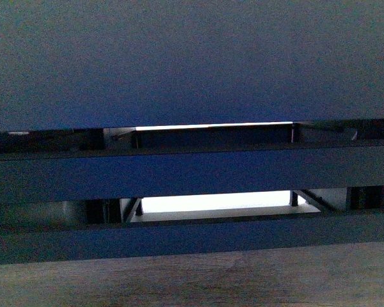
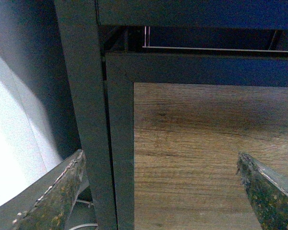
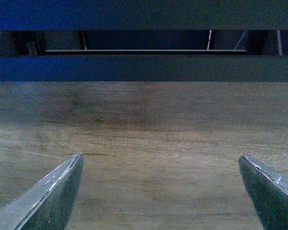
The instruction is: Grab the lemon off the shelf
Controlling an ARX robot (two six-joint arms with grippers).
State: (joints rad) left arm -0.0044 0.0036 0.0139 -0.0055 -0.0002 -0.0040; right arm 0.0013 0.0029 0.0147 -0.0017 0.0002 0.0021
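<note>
Directly ahead of the body camera, the shelf (image 1: 192,173) fills the front view at very close range. Its matte-black decks appear as broad dark horizontal bands. Two narrow gaps between them show bright light from behind (image 1: 211,201). The wood-grain front panel (image 1: 192,281) runs along the bottom of that view. Neither arm appears there.

Left wrist view: the left fingers (image 2: 55,194) are spread wide apart with nothing between them. Their inner faces are worn and mottled. One finger lies on the outer side of a dark upright (image 2: 86,96). The other stands before the wood-grain panel (image 2: 206,158), so the pair straddles the upright as seen here. Contact with the frame cannot be determined. A pale, bright surface (image 2: 9,143) lies beyond the upright; its identity cannot be told.

Right wrist view: the right fingers (image 3: 50,196) are likewise spread wide and hold nothing. Both face the wood-grain panel (image 3: 149,134). A dark rail (image 3: 144,69) runs across beyond the panel. Past it is a shadowed slot with a thin pale edge (image 3: 144,50).

Lemon: not located in any of the three views, so its position on the shelf cannot be stated.
</note>
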